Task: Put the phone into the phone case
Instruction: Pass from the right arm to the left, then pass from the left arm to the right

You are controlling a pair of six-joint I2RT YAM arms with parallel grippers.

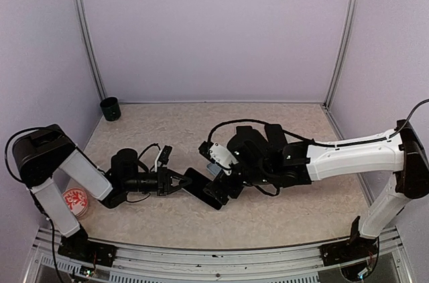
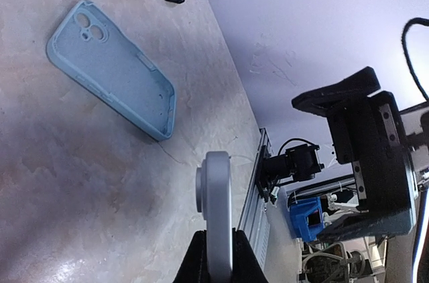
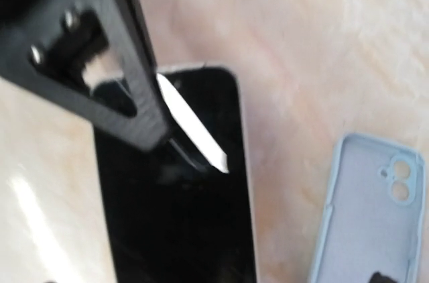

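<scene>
Above the tabletop [image 1: 281, 219], the left hand [image 2: 218, 259] was clenched on the phone [image 2: 218, 206], which was held edge-on, clear of the surface. The right hand [image 1: 226, 188] was seen beside the phone; it was wide open. The light-blue phone case [image 2: 112, 67] lay empty, apart from the phone. Aligning and pressing-in were judged outstanding.

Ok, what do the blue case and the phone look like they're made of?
The phone case: soft matte silicone or rubber, probably; pale blue, no glare, rounded moulded lip. The phone: glossy black glass front, reflecting light, with a pale frame that could be metal or plastic.
</scene>
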